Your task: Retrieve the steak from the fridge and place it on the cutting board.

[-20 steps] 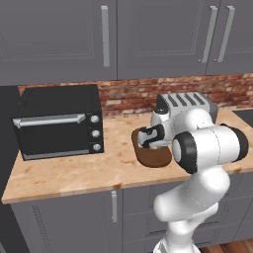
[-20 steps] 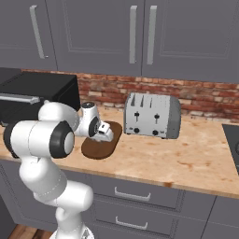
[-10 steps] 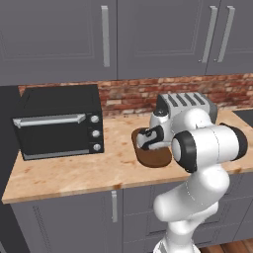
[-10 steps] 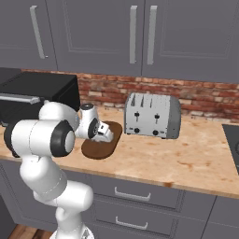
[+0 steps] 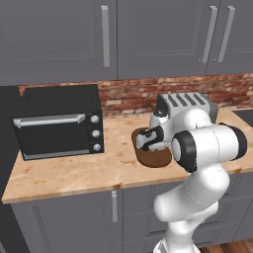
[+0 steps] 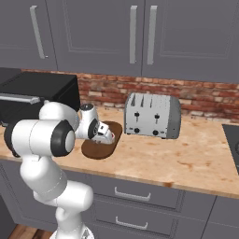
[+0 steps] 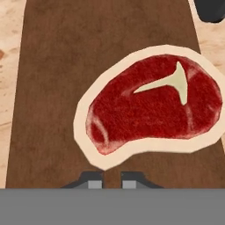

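In the hand view the end effector (image 7: pixel 105 179) shows two finger tips (image 7: pixel 91 180) standing almost together at the lower edge, with only a thin gap between them and nothing gripped in it. Just beyond them the steak (image 7: pixel 151 104) lies flat on the cutting board (image 7: pixel 57 88), red with a pale fat rim and a pale streak, apart from the tips and set toward the right of the board as this camera sees it. The board rests on the light wooden worktop (image 7: pixel 9 66), which shows along both of its long sides. In the left base view the end effector (image 5: pixel 148 141) hangs low over the cutting board (image 5: pixel 153 157), well back from the front edge of the worktop (image 5: pixel 69 170). Behind the board stands the silver toaster (image 5: pixel 190 104), and well to the left the black countertop oven (image 5: pixel 58 122), both against the brick wall (image 5: pixel 133 94) under grey cabinets (image 5: pixel 99 37).
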